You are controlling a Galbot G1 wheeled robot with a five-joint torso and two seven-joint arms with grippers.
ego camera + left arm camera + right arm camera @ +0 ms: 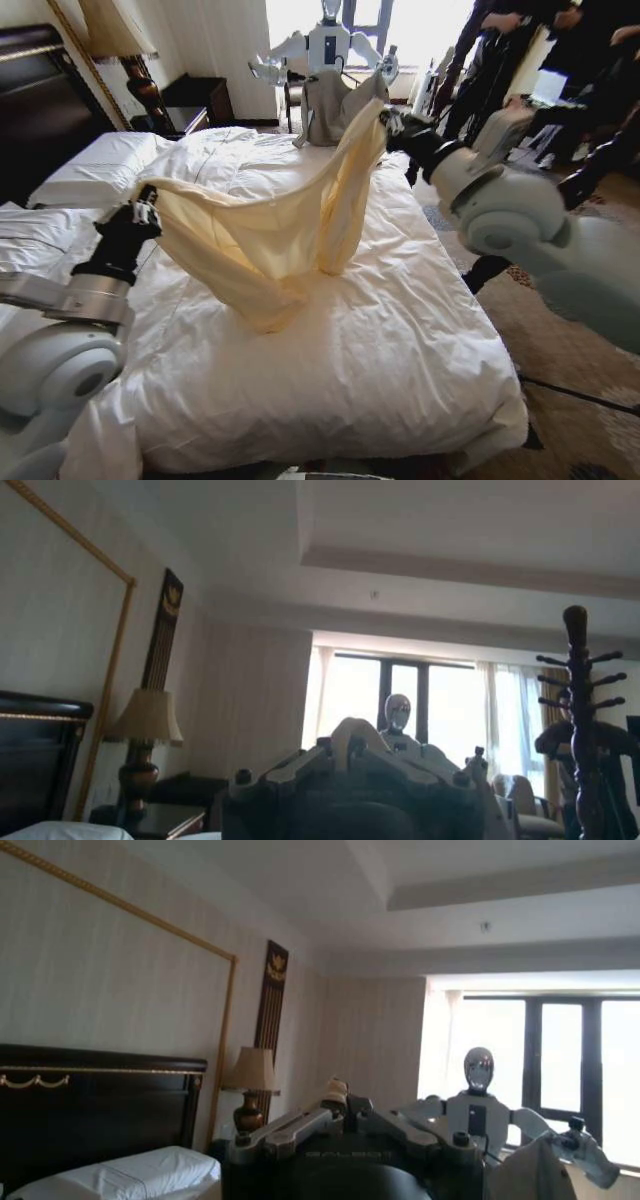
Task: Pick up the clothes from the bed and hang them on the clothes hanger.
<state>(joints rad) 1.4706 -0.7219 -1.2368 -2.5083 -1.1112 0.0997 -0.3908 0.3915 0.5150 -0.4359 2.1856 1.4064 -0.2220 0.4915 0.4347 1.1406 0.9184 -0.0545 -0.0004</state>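
The clothes [270, 235], a pale cream-yellow top, hang stretched in the air over the bed [380, 340] between my two grippers. My left gripper [146, 212] is shut on one end of the fabric, low at the left. My right gripper [389, 121] is shut on the other end, higher and farther back at the right. The middle of the top sags, and its lowest fold [265, 312] touches the white duvet. The clothes hanger is in view.
White pillows [100, 165] and a dark headboard [30, 100] lie to the left, with a lamp and nightstand [185, 110] behind. Another robot [330, 45] holds a grey-beige garment [335, 105] beyond the bed. People stand at the back right. The clothes hanger, a coat stand [578, 727], rises near the window.
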